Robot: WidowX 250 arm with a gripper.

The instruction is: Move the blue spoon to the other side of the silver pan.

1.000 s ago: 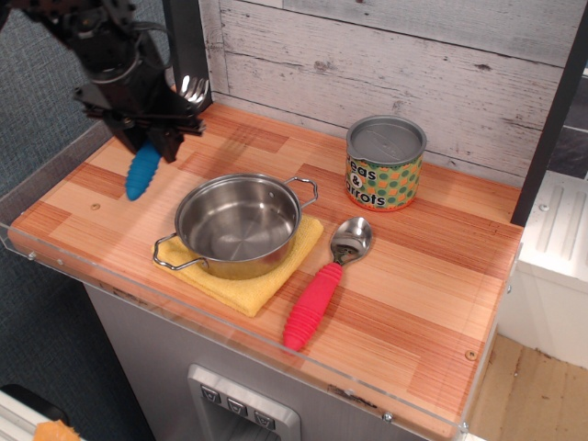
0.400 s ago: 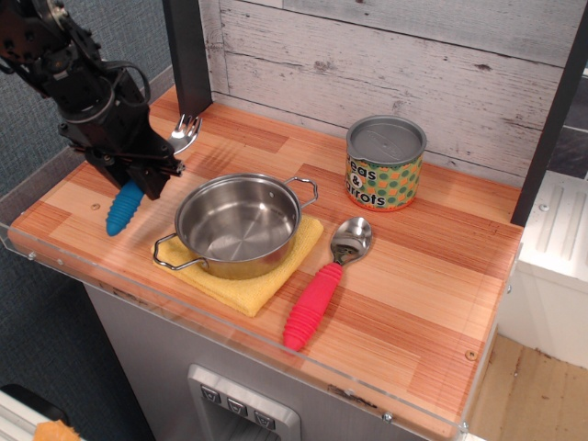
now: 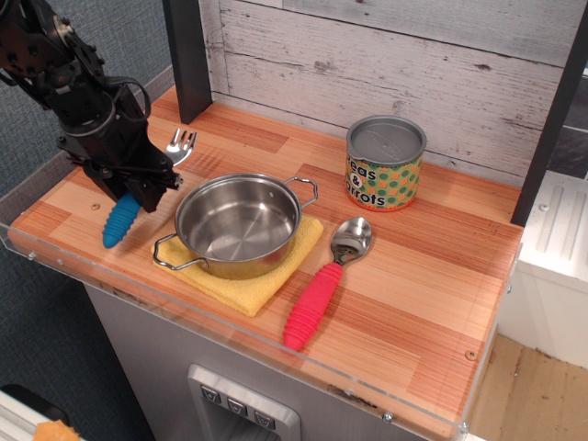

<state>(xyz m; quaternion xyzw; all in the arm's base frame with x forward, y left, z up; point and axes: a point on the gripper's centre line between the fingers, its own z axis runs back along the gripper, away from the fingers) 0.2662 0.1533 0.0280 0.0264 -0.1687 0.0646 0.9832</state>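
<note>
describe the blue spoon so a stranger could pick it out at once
Find the silver pan on the yellow cloth. The blue spoon is left of it, under the black hand. Its ribbed blue handle and tined head differ from the pink-handled spoon.

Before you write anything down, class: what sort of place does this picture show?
Most likely a toy play kitchen. A small steel pot sits on a yellow cloth on a wood-patterned counter, with a tin of peas and carrots and chunky-handled utensils, blue and red.
</note>
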